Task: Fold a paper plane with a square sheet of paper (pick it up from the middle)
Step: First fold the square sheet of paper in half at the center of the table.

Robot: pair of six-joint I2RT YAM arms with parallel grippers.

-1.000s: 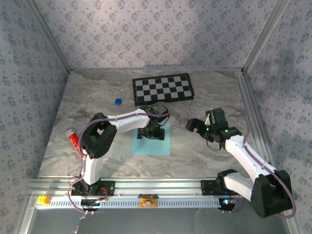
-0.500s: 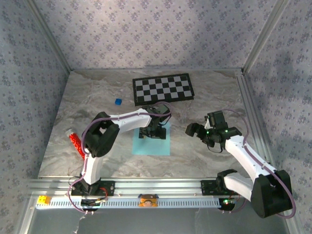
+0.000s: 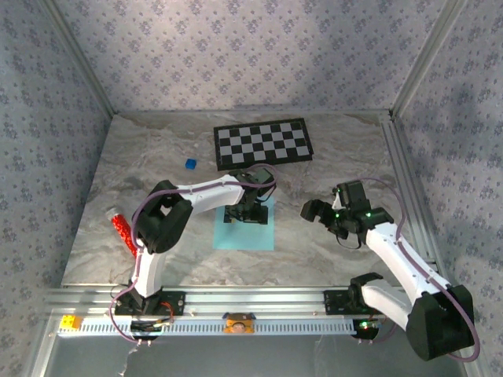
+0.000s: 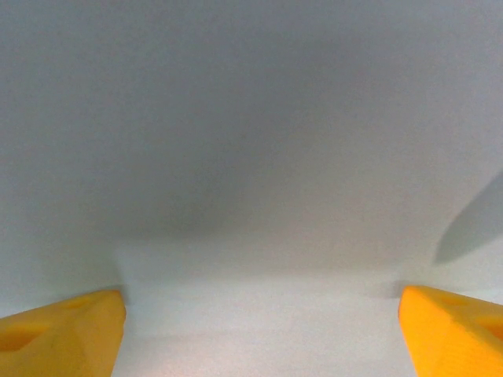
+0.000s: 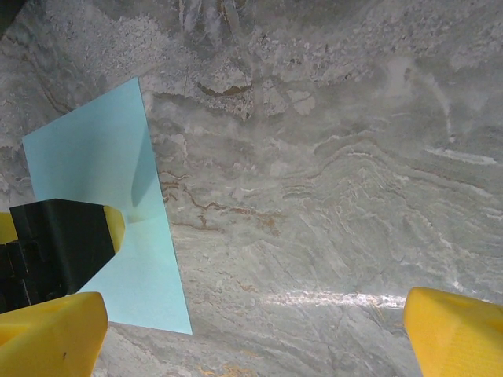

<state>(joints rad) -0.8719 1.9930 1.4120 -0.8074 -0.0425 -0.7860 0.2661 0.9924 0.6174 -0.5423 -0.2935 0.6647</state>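
Observation:
The square sheet of paper (image 3: 245,232) is light blue and lies flat and unfolded on the marble table (image 3: 157,188), in the middle. My left gripper (image 3: 248,212) is down on its far half, open, with both yellow fingertips (image 4: 63,334) spread wide at the paper's surface (image 4: 251,157). Nothing is pinched between them. My right gripper (image 3: 317,210) hovers open over bare marble to the right of the sheet. In the right wrist view the sheet (image 5: 94,165) sits at the left with the left gripper's black body (image 5: 59,247) on it, and the right gripper (image 5: 255,334) holds nothing.
A black-and-white checkerboard (image 3: 263,143) lies at the back of the table. A tiny dark-blue cube (image 3: 189,163) sits left of it. A red object (image 3: 120,228) lies near the left arm's elbow. An aluminium rail (image 3: 299,297) runs along the near edge.
The left gripper has stayed practically where it was. The right gripper has drifted a little nearer. Both stay open.

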